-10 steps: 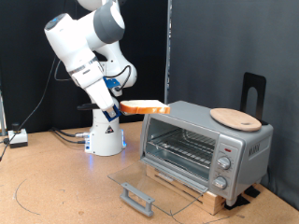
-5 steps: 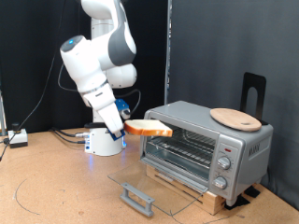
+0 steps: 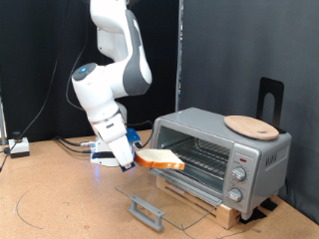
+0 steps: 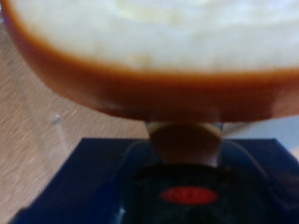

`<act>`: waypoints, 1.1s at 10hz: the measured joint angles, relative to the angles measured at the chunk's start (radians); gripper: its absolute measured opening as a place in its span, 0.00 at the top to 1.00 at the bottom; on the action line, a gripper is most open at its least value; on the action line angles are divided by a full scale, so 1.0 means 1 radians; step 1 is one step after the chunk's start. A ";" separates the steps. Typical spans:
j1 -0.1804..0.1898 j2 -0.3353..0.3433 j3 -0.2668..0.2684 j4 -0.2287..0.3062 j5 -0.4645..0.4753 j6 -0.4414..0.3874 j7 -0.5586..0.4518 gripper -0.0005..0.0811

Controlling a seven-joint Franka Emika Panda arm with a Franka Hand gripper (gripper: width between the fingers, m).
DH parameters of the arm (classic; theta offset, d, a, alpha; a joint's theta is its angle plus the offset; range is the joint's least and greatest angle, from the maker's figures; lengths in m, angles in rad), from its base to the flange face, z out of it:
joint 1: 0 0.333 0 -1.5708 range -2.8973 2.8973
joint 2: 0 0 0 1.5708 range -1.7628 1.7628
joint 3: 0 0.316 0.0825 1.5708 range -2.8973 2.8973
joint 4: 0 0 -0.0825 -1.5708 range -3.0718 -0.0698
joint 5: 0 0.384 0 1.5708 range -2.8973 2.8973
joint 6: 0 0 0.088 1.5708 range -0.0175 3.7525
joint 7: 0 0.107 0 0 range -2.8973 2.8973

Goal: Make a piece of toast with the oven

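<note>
The piece of toast [image 3: 159, 159], orange-tan crust with a paler top, is on a spatula held in my gripper [image 3: 136, 158] just in front of the open mouth of the oven [image 3: 221, 151], level with its wire rack [image 3: 199, 155]. The oven is silver, with round knobs [image 3: 238, 175] on its right panel. Its glass door [image 3: 164, 196] lies folded down flat, grey handle [image 3: 146, 210] toward the exterior view's bottom. In the wrist view the toast [image 4: 149, 51] fills the upper half of the frame, with the spatula's neck and black handle under its crust.
A round tan wooden board [image 3: 250, 125] lies on the oven's top. A black upright stand [image 3: 269, 98] is behind it. The oven sits on a wooden base [image 3: 214, 203]. Cables [image 3: 70, 145] and a small box [image 3: 17, 147] lie at the exterior view's left.
The arm has lowered and the toast has come down from above the oven's top corner to rack height in front of the open oven.
</note>
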 joint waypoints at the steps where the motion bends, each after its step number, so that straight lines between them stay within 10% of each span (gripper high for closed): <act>1: 0.021 0.005 0.013 -0.001 0.044 0.016 -0.034 0.52; 11: 0.159 -0.050 0.325 -0.068 -0.028 0.201 0.220 0.52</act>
